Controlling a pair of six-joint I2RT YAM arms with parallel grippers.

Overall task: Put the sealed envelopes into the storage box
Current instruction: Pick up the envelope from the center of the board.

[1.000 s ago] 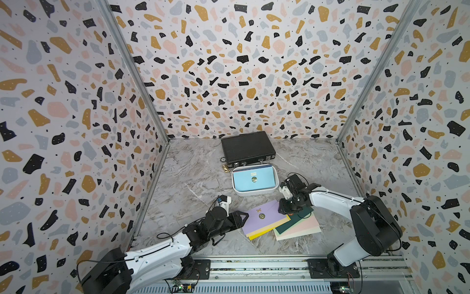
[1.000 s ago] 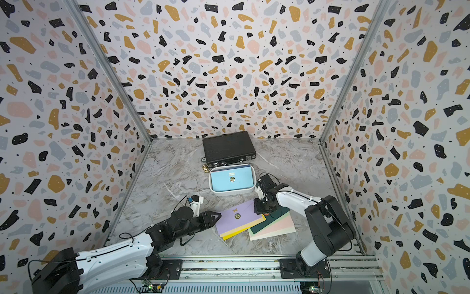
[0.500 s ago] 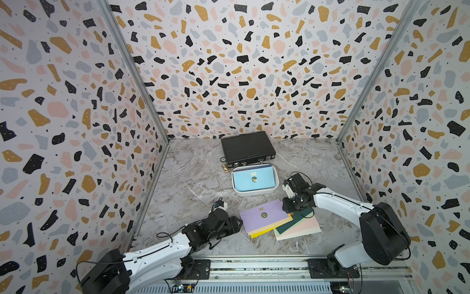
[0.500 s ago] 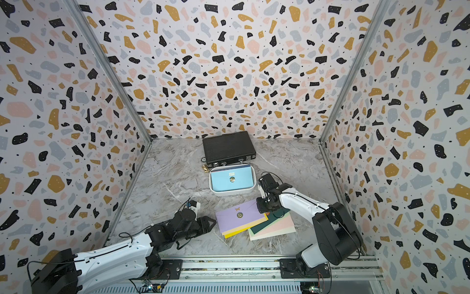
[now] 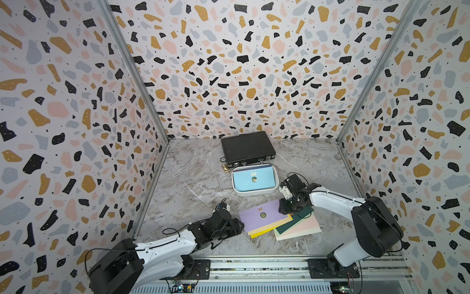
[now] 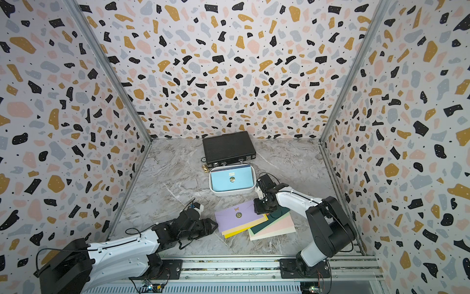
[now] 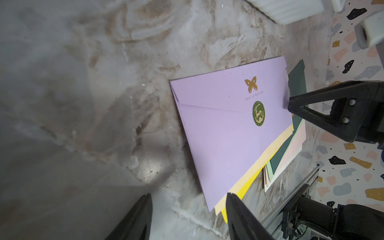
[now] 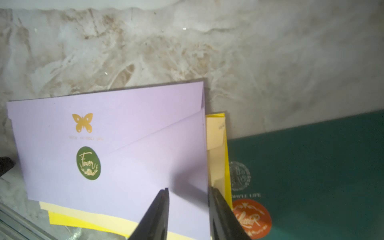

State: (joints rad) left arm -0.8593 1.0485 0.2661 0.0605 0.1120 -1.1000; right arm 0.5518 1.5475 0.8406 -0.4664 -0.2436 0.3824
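The storage box (image 5: 255, 191) (image 6: 232, 192) is a white tub holding a light blue envelope (image 5: 254, 180). In front of it lies a fanned pile of sealed envelopes. On top is a lilac one (image 5: 262, 216) (image 7: 224, 128) (image 8: 124, 166), with cream and yellow (image 8: 227, 145) beneath and dark green (image 8: 311, 166), pink and cream to its right. My right gripper (image 5: 284, 207) (image 8: 189, 190) is open. Its fingers straddle the lilac envelope's right short edge. My left gripper (image 5: 240, 225) (image 7: 188, 195) is open and low over the table, just off the pile's near left corner and touching nothing.
A shut black briefcase (image 5: 248, 149) lies right behind the box, with a small gold trinket (image 5: 225, 166) at its left front corner. Patterned walls close in three sides. A metal rail (image 5: 254, 264) runs along the front edge.
My left arm has sunk lower toward the table beside the pile and its jaws stand a little wider. My right gripper has settled slightly lower onto the lilac envelope's edge. The top of the pile has shifted slightly.
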